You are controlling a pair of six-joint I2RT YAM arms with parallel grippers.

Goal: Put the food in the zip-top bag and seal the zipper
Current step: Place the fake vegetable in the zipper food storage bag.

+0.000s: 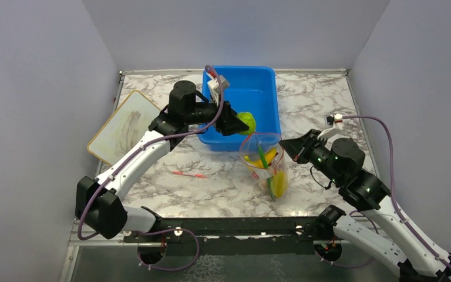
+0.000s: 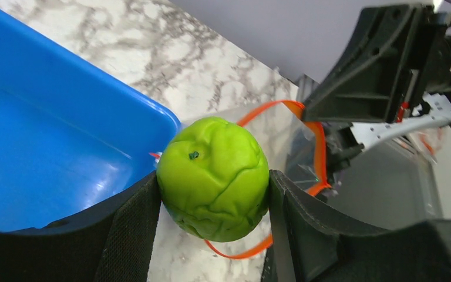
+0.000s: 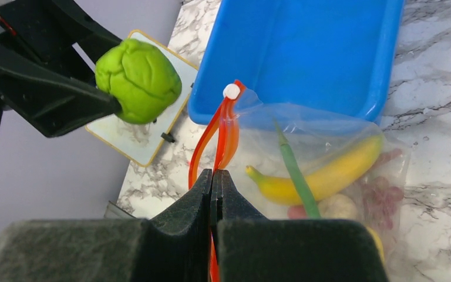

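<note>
My left gripper (image 1: 241, 124) is shut on the green bell pepper and holds it in the air at the blue tub's front right corner, just above and behind the bag's mouth. The pepper also shows in the right wrist view (image 3: 138, 79). The clear zip-top bag (image 1: 265, 165) stands open on the table. Inside it lie a yellow banana (image 3: 323, 173), a green stem, purple grapes (image 3: 381, 191) and a beige garlic bulb (image 3: 337, 207). My right gripper (image 3: 212, 176) is shut on the orange-red zipper strip (image 3: 223, 132) and holds the mouth up.
The blue tub (image 1: 252, 97) stands behind the bag. A thin red stick (image 1: 189, 174) lies on the marble table left of the bag. A white board (image 1: 123, 124) lies at the far left. Grey walls close in three sides.
</note>
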